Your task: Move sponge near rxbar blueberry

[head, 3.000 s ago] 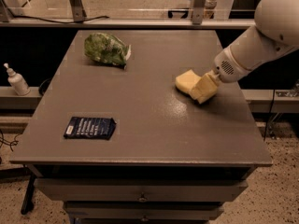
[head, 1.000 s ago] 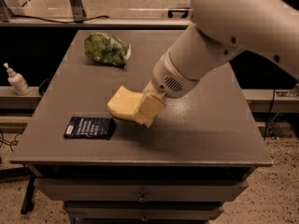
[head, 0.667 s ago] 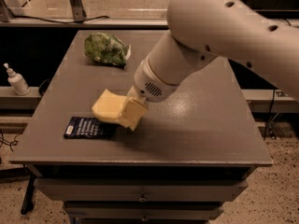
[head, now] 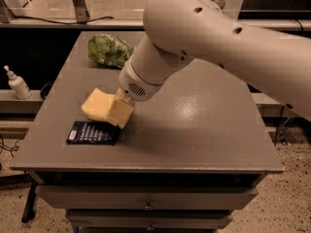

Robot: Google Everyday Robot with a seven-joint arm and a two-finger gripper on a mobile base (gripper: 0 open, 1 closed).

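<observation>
The sponge point(head: 96, 105) is a thick, soft, pale yellow block with curvy sides. It is at the front left of the table point(head: 204, 130), just behind the rxbar blueberry point(head: 92, 133). Its near edge may touch the bar, but I cannot tell for sure. The gripper point(head: 118, 111) is at the sponge's right end, and its boxy yellow fingers point(head: 124, 114) squeeze that end. The bar is flat and dark blue with small white print. The table is smooth and grey. A wrinkly green bag point(head: 109, 50) lies at the back.
</observation>
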